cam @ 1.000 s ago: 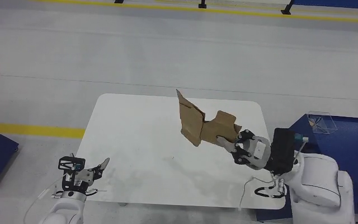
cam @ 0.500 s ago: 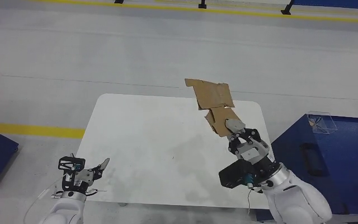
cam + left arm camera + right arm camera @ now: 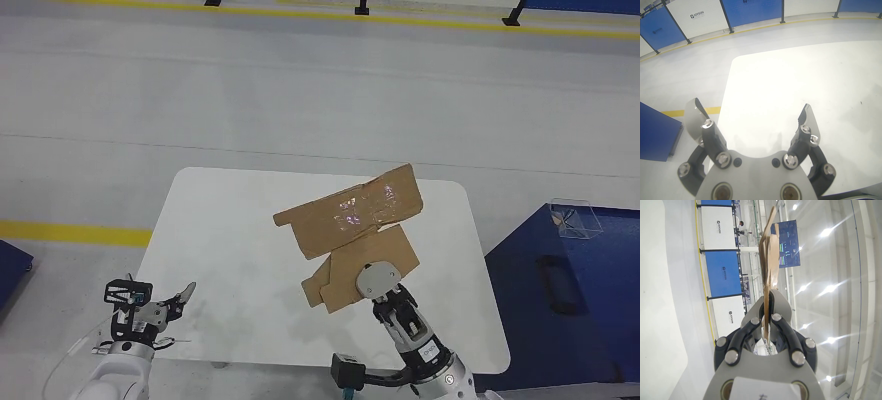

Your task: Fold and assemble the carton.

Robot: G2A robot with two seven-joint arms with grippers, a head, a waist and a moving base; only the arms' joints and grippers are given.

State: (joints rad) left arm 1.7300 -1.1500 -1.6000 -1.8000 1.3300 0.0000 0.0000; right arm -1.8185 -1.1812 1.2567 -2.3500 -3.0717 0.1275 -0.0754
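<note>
Brown carton (image 3: pixel 350 215) (flat, aloft) clamped between right fingers (image 3: pixel 780 306).

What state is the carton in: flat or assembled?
Flat, unassembled: the carton is a thin sheet, edge-on in the right gripper, held above the table.

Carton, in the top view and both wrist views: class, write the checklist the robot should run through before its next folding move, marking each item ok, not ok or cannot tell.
1. Right gripper shut on the carton: ok.
2. Carton lifted off the table: ok.
3. Left gripper open and empty: ok.
4. Left gripper close enough to take a second hold: not ok; it is at the table's near corner, apart from the carton.
5. Carton opened into a box shape: not ok; it is flat.
6. Fold lines undamaged: cannot tell.
</note>
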